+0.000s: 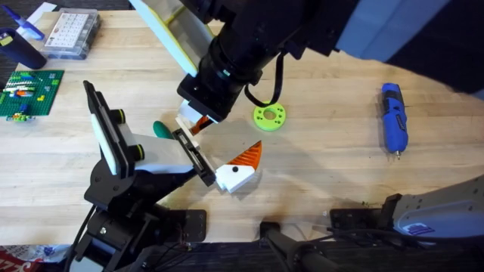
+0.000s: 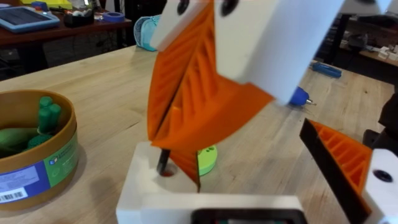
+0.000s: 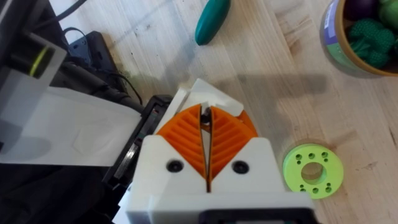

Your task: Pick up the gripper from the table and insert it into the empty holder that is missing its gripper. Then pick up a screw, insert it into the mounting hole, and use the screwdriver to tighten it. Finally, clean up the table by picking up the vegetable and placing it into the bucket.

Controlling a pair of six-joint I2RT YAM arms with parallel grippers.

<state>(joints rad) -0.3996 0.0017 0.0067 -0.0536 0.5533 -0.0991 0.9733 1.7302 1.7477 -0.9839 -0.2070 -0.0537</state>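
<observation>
The right hand [image 3: 207,134] hovered with its orange ribbed pads pressed shut on a small dark screw over the white holder, beside the lime-green ring [image 1: 269,115]. The left hand's [image 2: 273,205] grip was open. The white-and-orange gripper [image 1: 240,169] sat in that holder; the blue cylindrical screwdriver [image 1: 392,117] lay well apart on the pale wooden tabletop [image 1: 333,166].

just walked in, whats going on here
The right end effector, reaching across the middle, is shut on a small dark screw. The screw's tip is at a hole in the white block by the left arm. The blue screwdriver lies untouched on the table. The green vegetable is also on the table, not in the bucket.
</observation>
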